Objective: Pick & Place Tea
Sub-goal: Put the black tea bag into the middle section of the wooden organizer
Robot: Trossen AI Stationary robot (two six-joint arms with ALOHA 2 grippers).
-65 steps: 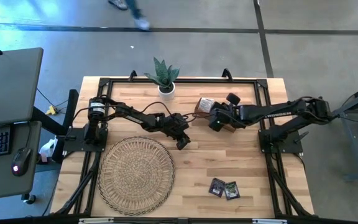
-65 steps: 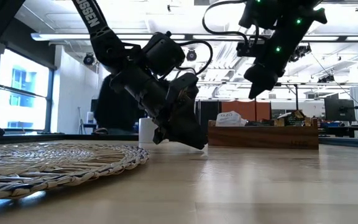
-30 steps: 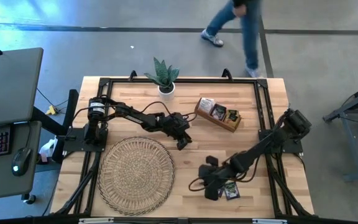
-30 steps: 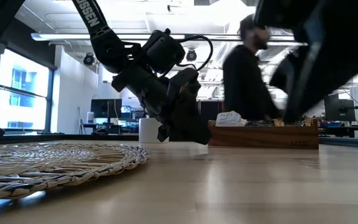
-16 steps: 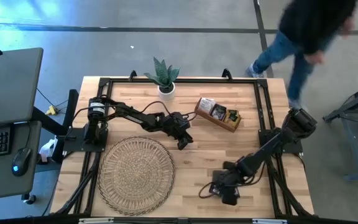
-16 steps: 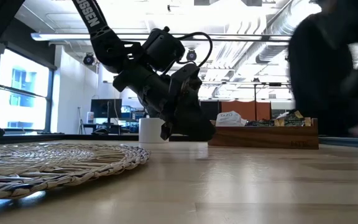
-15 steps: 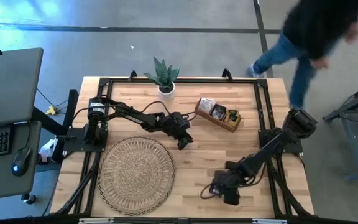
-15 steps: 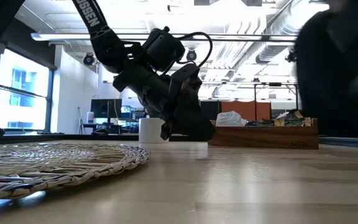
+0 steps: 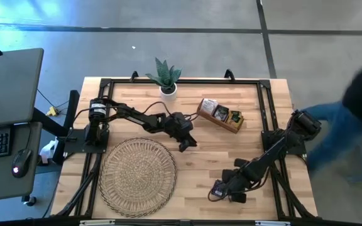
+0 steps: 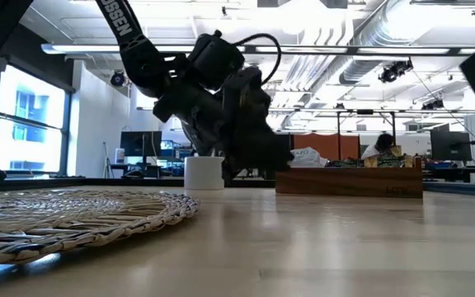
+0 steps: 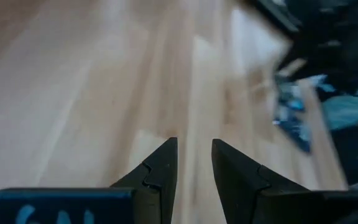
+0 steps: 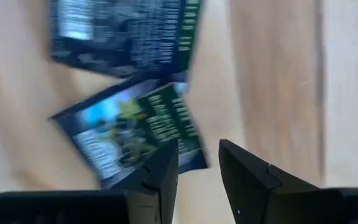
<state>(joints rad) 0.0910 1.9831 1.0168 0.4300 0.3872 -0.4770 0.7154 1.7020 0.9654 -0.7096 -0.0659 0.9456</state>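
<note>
Two dark sachets with green print lie flat on the table near its near edge (image 9: 218, 188); the right wrist view shows one (image 12: 123, 31) beside the other (image 12: 135, 130). My right gripper (image 9: 234, 194) (image 12: 197, 158) hovers over them, pointing down, fingers narrowly open; I cannot tell whether a fingertip touches the nearer sachet. More sachets stand in the wooden tray (image 9: 220, 115) (image 10: 349, 177). My left gripper (image 9: 188, 142) (image 10: 258, 157) (image 11: 194, 152) waits above the table's middle, narrowly open and holding nothing.
A big round woven mat (image 9: 137, 176) (image 10: 72, 210) covers the near left part of the table. A potted plant (image 9: 166, 76) stands at the far edge. Bare wood lies between the mat and the sachets. A person's legs (image 9: 344, 125) show past the table's right side.
My right gripper has moved a long way from beside the wooden tray toward the near edge and now stands over the two sachets, which have stayed in place. My left gripper has drifted slightly up and to the right. A person has walked past the far right corner.
</note>
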